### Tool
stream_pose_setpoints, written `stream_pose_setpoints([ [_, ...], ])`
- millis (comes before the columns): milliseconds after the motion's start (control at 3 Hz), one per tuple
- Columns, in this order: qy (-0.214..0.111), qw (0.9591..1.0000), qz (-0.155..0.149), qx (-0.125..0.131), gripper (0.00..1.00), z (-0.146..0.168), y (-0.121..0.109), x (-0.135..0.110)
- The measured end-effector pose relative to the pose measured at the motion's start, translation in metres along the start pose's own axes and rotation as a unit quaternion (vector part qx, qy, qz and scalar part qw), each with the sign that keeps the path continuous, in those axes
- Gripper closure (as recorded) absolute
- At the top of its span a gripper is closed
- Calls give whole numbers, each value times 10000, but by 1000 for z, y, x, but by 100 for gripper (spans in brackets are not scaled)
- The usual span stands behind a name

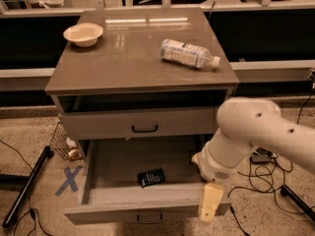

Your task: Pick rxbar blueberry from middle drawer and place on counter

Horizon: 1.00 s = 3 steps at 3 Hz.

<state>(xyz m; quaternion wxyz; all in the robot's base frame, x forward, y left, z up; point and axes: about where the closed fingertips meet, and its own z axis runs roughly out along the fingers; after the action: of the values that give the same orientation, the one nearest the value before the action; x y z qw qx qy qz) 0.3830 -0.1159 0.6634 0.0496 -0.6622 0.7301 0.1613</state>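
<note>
The rxbar blueberry [150, 177], a small dark wrapper, lies flat on the floor of the open middle drawer [147, 208], near its front and centre. The drawer is pulled well out, below a closed handled drawer front [142, 124]. My gripper [210, 203], pale yellow at the end of the big white arm [256, 136], hangs over the drawer's front right corner, to the right of the bar and apart from it. The counter [128, 63] is the glossy grey-brown cabinet top above.
A clear plastic water bottle [189, 53] lies on its side on the counter's right, and a cream bowl [83, 34] sits at its back left. On the floor are a blue tape X [69, 180], a black pole [24, 191], a wire basket [64, 144] and cables [266, 181] at right.
</note>
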Motion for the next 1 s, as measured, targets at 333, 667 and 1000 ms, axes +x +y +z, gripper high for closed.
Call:
stream_pose_setpoints([
  [333,-178,9994,-21,296,0,6,-15,-10],
  [667,-85,9999,-142,-28,0,27,-25,-21],
  [1000,-569,9980,-258,94,0,61,-66,-32],
])
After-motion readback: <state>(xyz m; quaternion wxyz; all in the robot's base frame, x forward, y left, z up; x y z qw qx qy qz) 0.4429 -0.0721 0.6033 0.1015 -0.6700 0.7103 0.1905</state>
